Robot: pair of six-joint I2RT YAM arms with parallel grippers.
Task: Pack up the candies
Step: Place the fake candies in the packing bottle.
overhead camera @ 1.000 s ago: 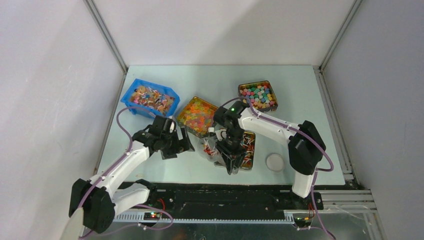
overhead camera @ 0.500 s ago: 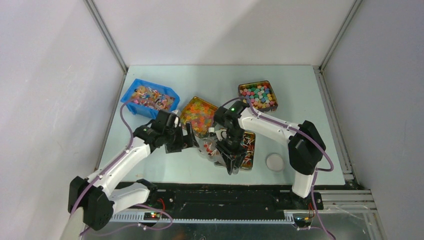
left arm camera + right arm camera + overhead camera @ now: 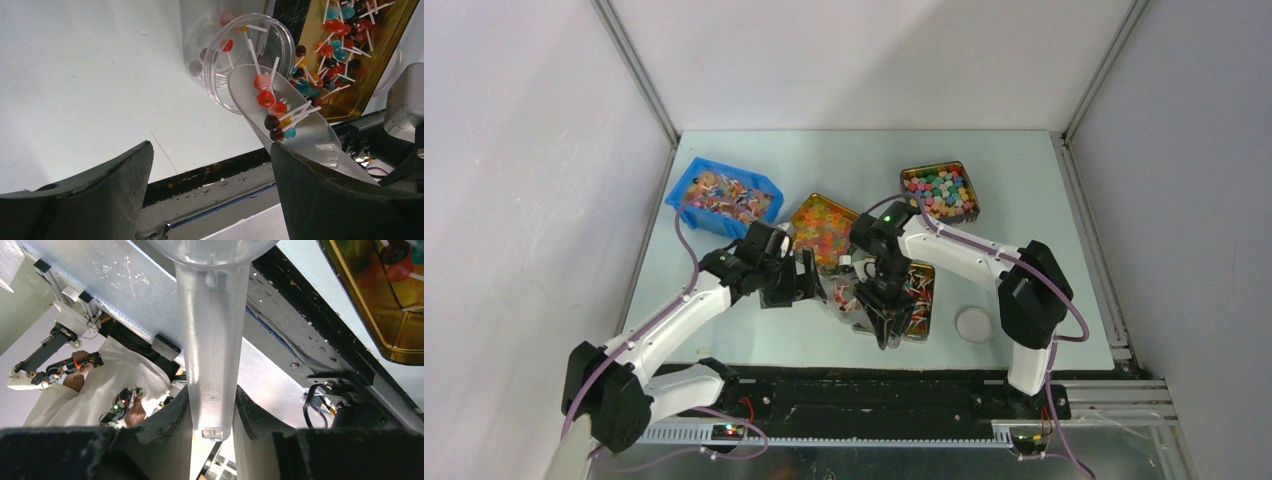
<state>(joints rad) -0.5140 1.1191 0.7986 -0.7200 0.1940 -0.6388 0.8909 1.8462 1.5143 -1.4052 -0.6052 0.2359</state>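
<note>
- Pale table (image 3: 1024, 200) carries a tin (image 3: 350, 97) of candies (image 3: 336, 25).
- Our right gripper (image 3: 212, 412) clamps the loaded scoop (image 3: 305, 135).
- Our left gripper (image 3: 210, 155) gapes empty near the jar (image 3: 197, 35).

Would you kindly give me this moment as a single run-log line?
right gripper shut on scoop | candies on scoop at jar mouth | left gripper open, beside jar

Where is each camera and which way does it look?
Top external: above and behind, looking down at the table; both arms show.
Left wrist: looks past the open left gripper at the scoop of candies at the jar's mouth.
Right wrist: looks along the scoop's handle; right gripper clamps it.
Both wrist views share the scoop.
</note>
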